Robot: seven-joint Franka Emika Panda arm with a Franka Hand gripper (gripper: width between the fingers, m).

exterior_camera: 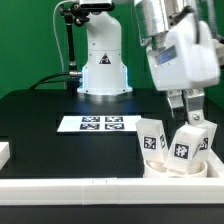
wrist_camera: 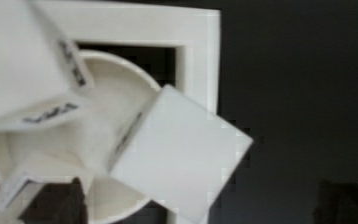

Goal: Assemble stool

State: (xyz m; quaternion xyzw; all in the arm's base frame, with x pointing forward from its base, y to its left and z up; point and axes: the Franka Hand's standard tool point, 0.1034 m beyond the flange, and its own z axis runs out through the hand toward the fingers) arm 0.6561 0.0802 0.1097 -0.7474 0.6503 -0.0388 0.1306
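Border rail [exterior_camera: 100,188] lies frontmost. At right of frame, released jaws [exterior_camera: 190,103] hover above a leaning leg [exterior_camera: 185,143]; withdrawal contact may topple it off the seat [exterior_camera: 180,167].

Three legs [exterior_camera: 153,137] [exterior_camera: 191,141] stand tilted on the round seat [exterior_camera: 180,168], directly below the pincer [exterior_camera: 186,104]. The marker board [exterior_camera: 97,124] lies on the table [exterior_camera: 40,115], toward the exterior view's left of the pincer. A border rail [exterior_camera: 70,187] seems to lie nearer the camera.

I see white legs [exterior_camera: 183,140] with black-and-white square tags, a white round seat [exterior_camera: 165,168], a white marker board [exterior_camera: 98,124] bearing black tags, a black table [exterior_camera: 40,125], and white rails [exterior_camera: 80,187].
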